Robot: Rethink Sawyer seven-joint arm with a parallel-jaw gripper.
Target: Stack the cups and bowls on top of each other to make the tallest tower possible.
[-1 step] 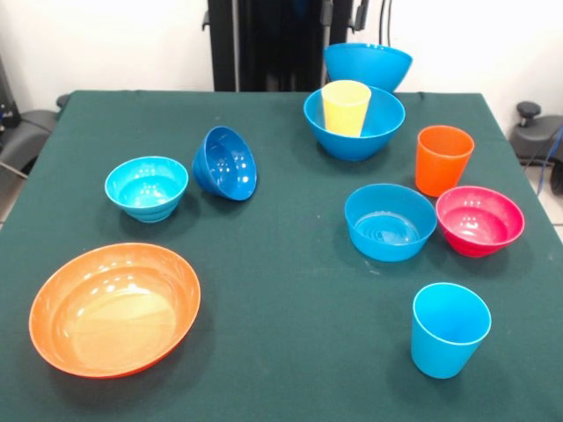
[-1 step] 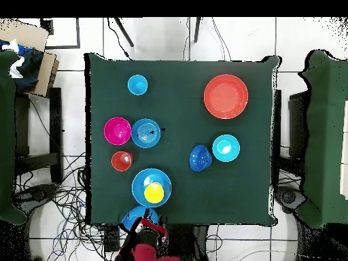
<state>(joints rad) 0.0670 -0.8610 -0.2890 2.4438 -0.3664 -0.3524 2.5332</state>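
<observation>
Ten pieces sit before you on the green table (image 1: 264, 352). Nearest are the wide orange bowl (image 1: 114, 308) and the light blue cup (image 1: 449, 329). Behind them come the medium light blue bowl (image 1: 390, 221) touching the magenta-red bowl (image 1: 479, 220), the cyan bowl (image 1: 146, 187), and the dark blue bowl (image 1: 225, 163) tipped on its side. Farther, the orange cup (image 1: 442, 159), then the yellow cup (image 1: 345, 107) standing inside a large blue bowl (image 1: 354, 123). The second large blue bowl (image 1: 367, 66) is at the far edge, under the arm; you cannot tell how the fingers stand.
</observation>
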